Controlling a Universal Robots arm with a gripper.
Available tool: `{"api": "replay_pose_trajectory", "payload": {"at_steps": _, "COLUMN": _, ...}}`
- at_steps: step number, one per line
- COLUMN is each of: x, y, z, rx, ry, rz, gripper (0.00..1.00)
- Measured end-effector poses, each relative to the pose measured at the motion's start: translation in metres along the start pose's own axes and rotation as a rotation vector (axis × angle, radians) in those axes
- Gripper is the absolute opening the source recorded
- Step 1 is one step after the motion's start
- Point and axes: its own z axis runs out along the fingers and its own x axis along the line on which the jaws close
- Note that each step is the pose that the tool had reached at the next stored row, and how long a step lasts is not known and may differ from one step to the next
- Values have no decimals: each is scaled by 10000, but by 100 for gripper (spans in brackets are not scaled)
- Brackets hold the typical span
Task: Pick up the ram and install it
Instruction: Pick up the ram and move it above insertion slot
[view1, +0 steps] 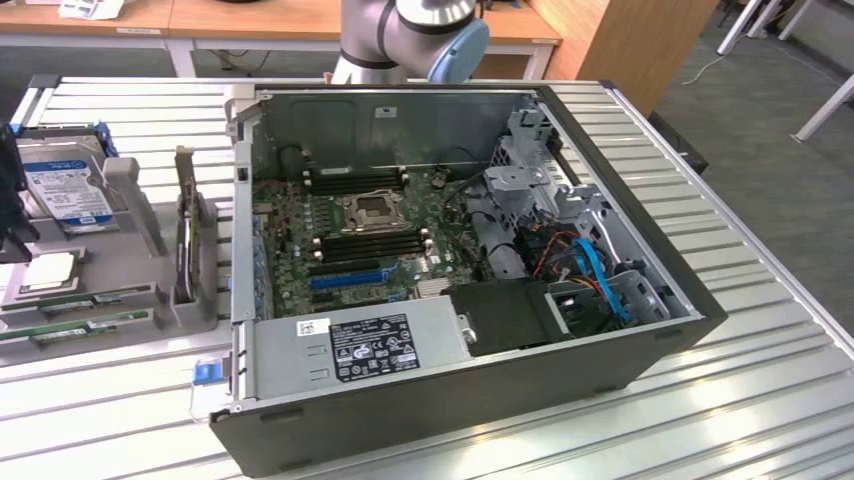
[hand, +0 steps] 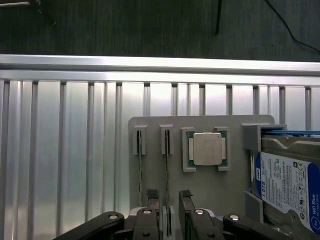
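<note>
Closest to us in the wrist view are the dark fingers (hand: 152, 196) of the hand (hand: 169, 196), and between them runs the ram (hand: 167, 160), a thin green stick standing on edge in a grey holder (hand: 225, 192). We judge the chief risk to be a crooked closing: another stick (hand: 140, 165) stands just beside the ram, on the side away from the CPU (hand: 207, 149), and a finger coming down off-line could strike it or the holder's posts (hand: 163, 142). So thin a board may also tilt if pinched near one end. The hand stands part open and holds nothing; we cannot tell how high it hangs above the ram, nor whether a finger touches it. A blue-labelled hard drive (hand: 287, 185) lies beyond the CPU, apart from the fingers.

In the exterior view the ram (view1: 87, 298) sits in its holder next to the CPU (view1: 47, 270), with nothing gripping it. The black slots (view1: 378, 243) on the motherboard lie well apart from it, inside the open computer case (view1: 641, 335). We reckon trouble could come there too: the case wall stands between holder and board, and cables (view1: 603, 285) crowd one side, so a low or skewed path could knock the stick, and a stick not lined up with its slot would jam rather than seat.
</note>
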Motion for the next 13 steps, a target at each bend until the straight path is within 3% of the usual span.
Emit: {"api": "replay_pose_trajectory", "payload": {"at_steps": 13, "x": 4, "y": 2, "z": 174, "rx": 0, "ry": -1, "rz": 0, "gripper": 29}}
